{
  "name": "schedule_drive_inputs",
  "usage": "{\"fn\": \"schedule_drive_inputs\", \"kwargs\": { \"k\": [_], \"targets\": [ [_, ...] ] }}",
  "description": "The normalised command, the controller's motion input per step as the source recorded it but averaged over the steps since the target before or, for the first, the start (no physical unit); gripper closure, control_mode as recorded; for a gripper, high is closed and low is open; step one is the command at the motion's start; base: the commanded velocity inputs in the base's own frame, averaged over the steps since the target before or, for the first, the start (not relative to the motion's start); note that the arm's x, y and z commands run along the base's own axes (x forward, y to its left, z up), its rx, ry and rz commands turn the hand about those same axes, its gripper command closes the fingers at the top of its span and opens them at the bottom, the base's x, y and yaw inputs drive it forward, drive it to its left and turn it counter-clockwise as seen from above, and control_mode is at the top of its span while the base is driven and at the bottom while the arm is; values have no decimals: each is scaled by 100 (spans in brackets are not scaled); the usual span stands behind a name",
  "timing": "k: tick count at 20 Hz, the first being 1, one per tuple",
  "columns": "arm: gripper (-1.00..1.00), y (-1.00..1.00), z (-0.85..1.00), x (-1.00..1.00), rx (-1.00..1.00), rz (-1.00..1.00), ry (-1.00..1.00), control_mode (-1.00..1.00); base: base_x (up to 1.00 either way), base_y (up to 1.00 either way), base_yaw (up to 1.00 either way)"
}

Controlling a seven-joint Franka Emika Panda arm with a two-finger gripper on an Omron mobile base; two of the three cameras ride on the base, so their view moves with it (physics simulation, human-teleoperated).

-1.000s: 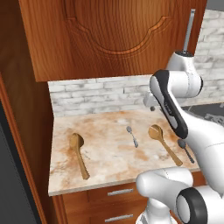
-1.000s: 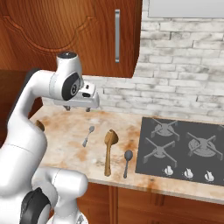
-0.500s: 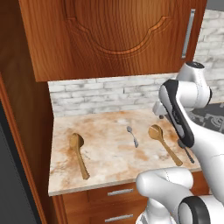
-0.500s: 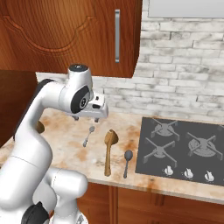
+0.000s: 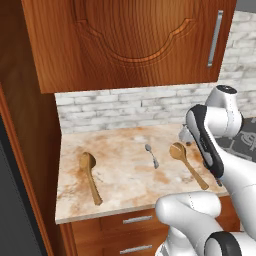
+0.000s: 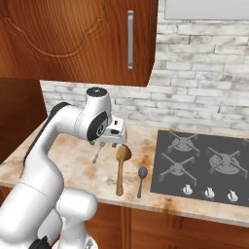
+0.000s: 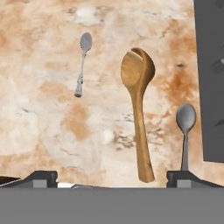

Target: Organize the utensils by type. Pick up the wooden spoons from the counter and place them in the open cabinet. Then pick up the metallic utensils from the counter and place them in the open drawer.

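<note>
Wooden spoon [image 7: 138, 109], round-bowled, lies on marbled counter [image 7: 39, 122] below the wide-apart claw [image 7: 111, 177]

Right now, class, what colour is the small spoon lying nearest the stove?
The small spoon is dark grey, bowl and handle alike; the hand view shows it best.

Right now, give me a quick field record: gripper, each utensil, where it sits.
gripper: open, holding nothing, above the counter
wooden spoon 1: flat on counter, in line between the fingertips
wooden spoon 2: flat on counter, far left end
silver spoon: on counter, left of wooden spoon 1
dark spoon: on counter, between wooden spoon 1 and cooktop
</note>
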Motion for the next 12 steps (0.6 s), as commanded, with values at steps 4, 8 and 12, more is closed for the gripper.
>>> {"fn": "schedule_drive_inputs", "kwargs": {
  "k": [4, 8, 12],
  "targets": [
    [-100, -12, -66, 11, 0, 0, 0, -100, 0, 0, 0],
    [-100, 0, -63, 12, 0, 1, 0, -100, 0, 0, 0],
    [-100, -14, -50, 33, 0, 9, -1, -100, 0, 0, 0]
  ]
}}
